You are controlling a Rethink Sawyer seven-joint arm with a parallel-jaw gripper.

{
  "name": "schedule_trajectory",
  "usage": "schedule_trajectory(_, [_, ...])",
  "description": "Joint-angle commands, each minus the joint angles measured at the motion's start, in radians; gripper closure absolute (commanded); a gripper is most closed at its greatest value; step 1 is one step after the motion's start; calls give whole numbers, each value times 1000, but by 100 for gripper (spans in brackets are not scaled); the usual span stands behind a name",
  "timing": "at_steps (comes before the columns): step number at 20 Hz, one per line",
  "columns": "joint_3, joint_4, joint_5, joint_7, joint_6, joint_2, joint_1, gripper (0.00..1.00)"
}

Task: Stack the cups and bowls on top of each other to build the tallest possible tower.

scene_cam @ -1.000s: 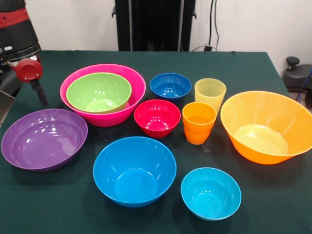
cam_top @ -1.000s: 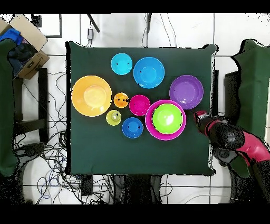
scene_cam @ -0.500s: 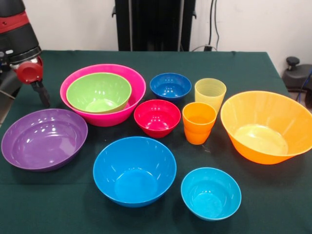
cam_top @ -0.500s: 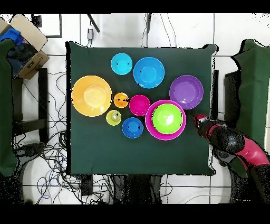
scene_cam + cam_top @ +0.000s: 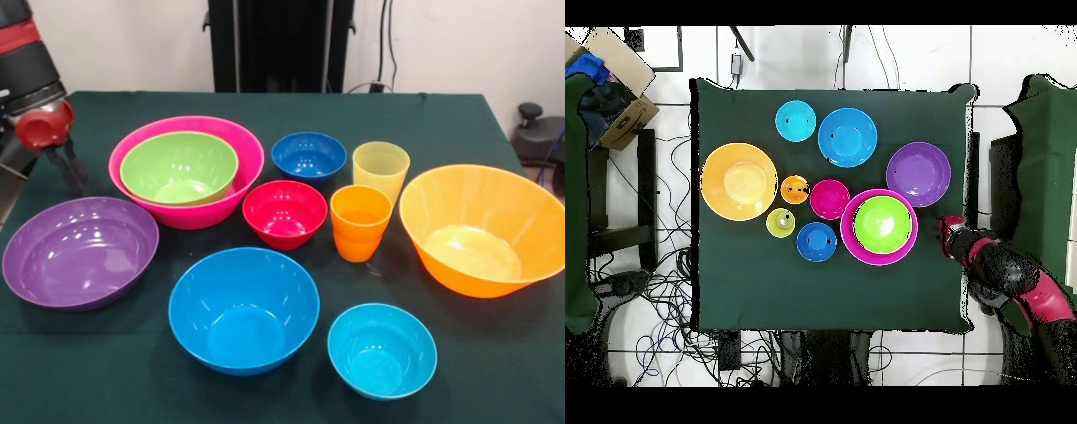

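On green cloth, positions taken from the pink bowl: the orange bowl lies well apart, past both cups. Lime bowl nests inside the pink one. Purple bowl sits just beside it; sky-blue bowl near. Red bowl almost touches it, dark blue bowl near, cyan bowl farther off. Yellow cup and orange cup stand upright beyond the red. Gripper hangs beside the pink rim, fingers slightly parted, holding nothing.
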Motion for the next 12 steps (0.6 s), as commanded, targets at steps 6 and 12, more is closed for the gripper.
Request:
schedule_trajectory(6, [94, -41, 43, -14, 66, 88, -37, 0])
schedule_trajectory(12, [105, -69, 19, -51, 66, 127, -50, 0])
